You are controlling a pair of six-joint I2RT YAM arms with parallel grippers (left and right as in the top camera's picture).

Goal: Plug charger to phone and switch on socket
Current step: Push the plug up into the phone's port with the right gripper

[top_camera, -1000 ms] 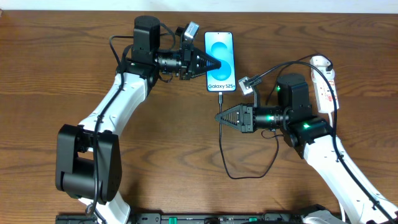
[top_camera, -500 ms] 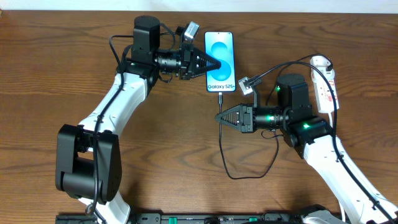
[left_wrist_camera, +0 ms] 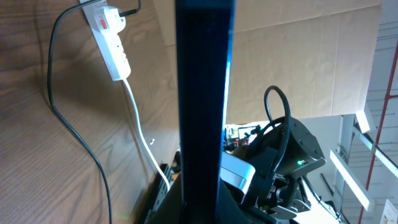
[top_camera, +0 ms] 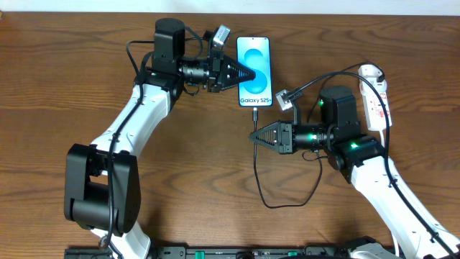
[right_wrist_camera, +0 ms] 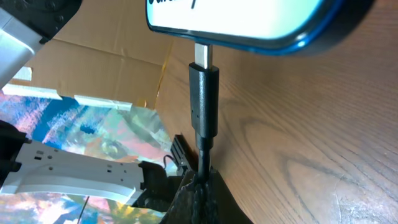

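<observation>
The phone [top_camera: 257, 54] is held flat above the back of the table, its blue screen up. My left gripper [top_camera: 251, 74] comes in from the left and is shut on the phone's left edge; in the left wrist view the phone [left_wrist_camera: 202, 93] rises edge-on out of the jaws. My right gripper [top_camera: 253, 137] is shut on the charger [top_camera: 256, 173] just behind its plug. The plug [right_wrist_camera: 204, 106] points at the phone's [right_wrist_camera: 249, 22] bottom edge, and its metal tip [right_wrist_camera: 202, 55] touches the port with some metal still showing. The socket [top_camera: 375, 97] lies at the far right.
The charger's black cable loops toward the table front [top_camera: 273, 204] and back up to the socket's far end. A white cord [left_wrist_camera: 140, 130] trails from the socket [left_wrist_camera: 112, 43]. Cardboard sheets [left_wrist_camera: 298, 56] stand beyond the table.
</observation>
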